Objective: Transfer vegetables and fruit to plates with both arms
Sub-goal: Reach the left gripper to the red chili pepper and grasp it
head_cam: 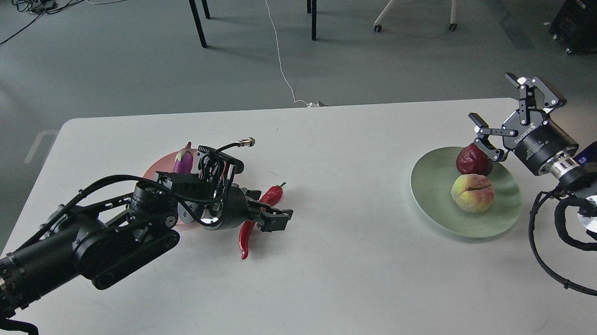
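Observation:
The red chili pepper (245,236) lies on the white table (333,276), right of the pink plate (156,169). My left gripper (272,213) is open, low over the chili's middle, with a finger on each side of it. The purple eggplant (183,161) lies on the pink plate, mostly hidden behind my left arm. The pomegranate (471,161) and the peach (473,193) sit on the green plate (438,201). My right gripper (492,97) is open and empty, just above and behind the pomegranate.
The far table edge runs behind both plates. Beyond it are grey floor, chair legs (197,21) and a white cable (278,52). My right arm's cable (539,247) loops over the table's right end.

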Controlling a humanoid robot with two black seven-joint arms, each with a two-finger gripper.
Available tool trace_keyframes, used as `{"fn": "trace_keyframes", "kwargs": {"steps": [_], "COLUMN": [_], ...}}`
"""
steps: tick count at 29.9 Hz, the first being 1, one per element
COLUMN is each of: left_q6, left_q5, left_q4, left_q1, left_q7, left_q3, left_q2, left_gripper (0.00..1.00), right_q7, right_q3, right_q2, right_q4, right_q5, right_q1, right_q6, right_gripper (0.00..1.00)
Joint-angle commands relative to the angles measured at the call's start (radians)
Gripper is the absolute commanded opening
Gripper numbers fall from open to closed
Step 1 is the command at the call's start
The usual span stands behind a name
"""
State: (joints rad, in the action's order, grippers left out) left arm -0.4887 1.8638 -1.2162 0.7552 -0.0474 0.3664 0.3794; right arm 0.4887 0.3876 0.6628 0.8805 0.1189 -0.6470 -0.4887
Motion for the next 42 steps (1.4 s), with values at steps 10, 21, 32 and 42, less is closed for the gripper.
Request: {"fn": "trace_keyframes", "kwargs": {"steps": [10, 21, 32, 42], "left_q6": [0.007, 0.007, 0.007, 0.009], "left_q5": [0.002, 0.0, -0.07, -0.206], "left_q4": [0.115, 0.119, 0.009, -0.014], "left_q1": [-0.007, -0.011, 0.019, 0.101], "left_q7": [0.0, 0.004, 0.047, 0.064], "left_q3": [-0.018, -0.018, 0.005, 0.003], "left_q2": [-0.05, -0.048, -0.024, 0.168], "left_gripper": [0.87, 0.18, 0.08, 0.09], "right_q7": [0.0, 0.0, 0.0, 0.0], "right_q3": [0.001, 0.001, 0.001, 0.001], "right_q2": [0.001, 0.012, 0.012, 0.011], "right_q4": [0.002, 0.003, 0.003, 0.003], "right_q5": [-0.001, -0.001, -0.001, -0.001], "right_q1": [0.001, 0.001, 0.001, 0.001], "right_q6": [0.0, 0.0, 0.0, 0.0], "right_gripper": [0.97, 0.97, 0.97, 0.97]}}
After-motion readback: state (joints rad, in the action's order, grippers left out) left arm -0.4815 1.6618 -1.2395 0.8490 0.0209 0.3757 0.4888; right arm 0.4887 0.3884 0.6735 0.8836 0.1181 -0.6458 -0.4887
